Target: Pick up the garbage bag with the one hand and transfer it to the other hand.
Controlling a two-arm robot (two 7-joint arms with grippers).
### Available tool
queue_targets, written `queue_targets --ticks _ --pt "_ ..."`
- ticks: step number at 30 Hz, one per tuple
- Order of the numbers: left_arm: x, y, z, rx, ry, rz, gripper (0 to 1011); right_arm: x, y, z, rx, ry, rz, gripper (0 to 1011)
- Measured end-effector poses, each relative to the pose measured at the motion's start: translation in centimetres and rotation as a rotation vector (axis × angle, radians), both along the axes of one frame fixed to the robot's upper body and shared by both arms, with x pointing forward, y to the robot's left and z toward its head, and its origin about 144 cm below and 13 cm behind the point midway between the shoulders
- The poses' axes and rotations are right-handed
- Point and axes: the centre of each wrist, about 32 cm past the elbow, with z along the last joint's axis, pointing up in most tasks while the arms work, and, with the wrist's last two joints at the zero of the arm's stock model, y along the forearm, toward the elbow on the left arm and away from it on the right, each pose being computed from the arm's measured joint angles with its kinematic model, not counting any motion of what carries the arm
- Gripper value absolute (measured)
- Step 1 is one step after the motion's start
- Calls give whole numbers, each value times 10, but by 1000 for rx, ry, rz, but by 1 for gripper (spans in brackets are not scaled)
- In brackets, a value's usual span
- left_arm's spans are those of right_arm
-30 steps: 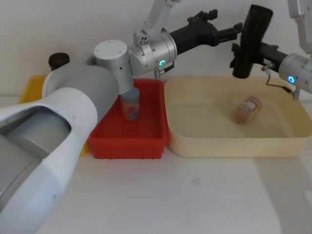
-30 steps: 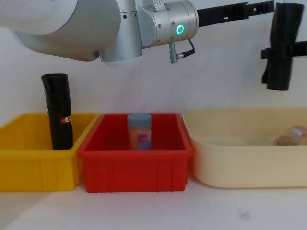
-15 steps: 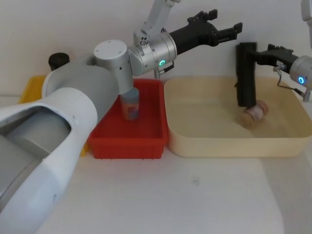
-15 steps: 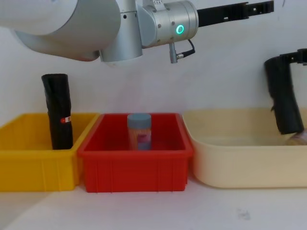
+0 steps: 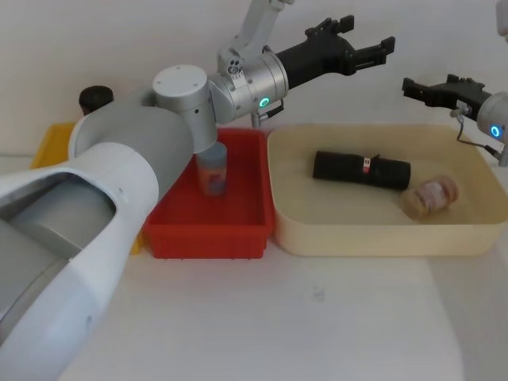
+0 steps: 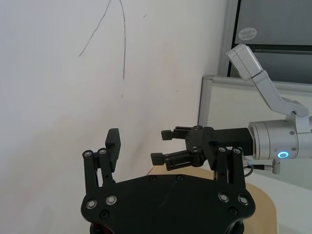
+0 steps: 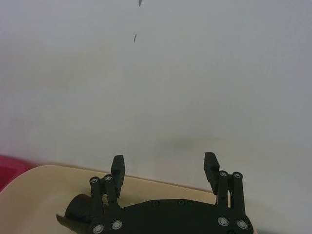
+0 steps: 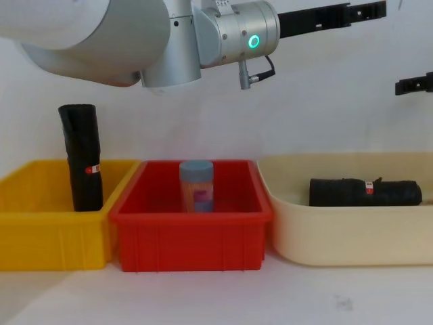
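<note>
Head view: a tan jar (image 5: 429, 197) lies in the cream tub (image 5: 373, 238) touching the garbage bag (image 5: 361, 170), which rests flat below the right pincer (image 5: 422, 89). A blue-lidded jar (image 5: 212, 168) stands in the red bin (image 5: 208, 238) on the white worktop (image 5: 317, 317). Both pincers, the left pincer (image 5: 367, 49) too, hover released and empty by the wall.

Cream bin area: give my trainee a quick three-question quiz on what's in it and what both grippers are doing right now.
1. True or false: the garbage bag lies on its side in the cream bin.
2. What lies beside the bag in that bin?
3. Right gripper fingers: A) shut on the bag, B) open above the bin, C) inside the red bin.

Key: 1 true. 2 A small tan jar, on its side. 3 B; the left gripper is open too.
</note>
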Motion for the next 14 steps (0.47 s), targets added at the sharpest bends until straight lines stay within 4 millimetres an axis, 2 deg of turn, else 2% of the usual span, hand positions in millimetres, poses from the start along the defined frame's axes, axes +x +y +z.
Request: queue_targets --ticks 14 --pt "0 0 0 0 0 0 1001 0 -2 0 -1 4 -10 1000"
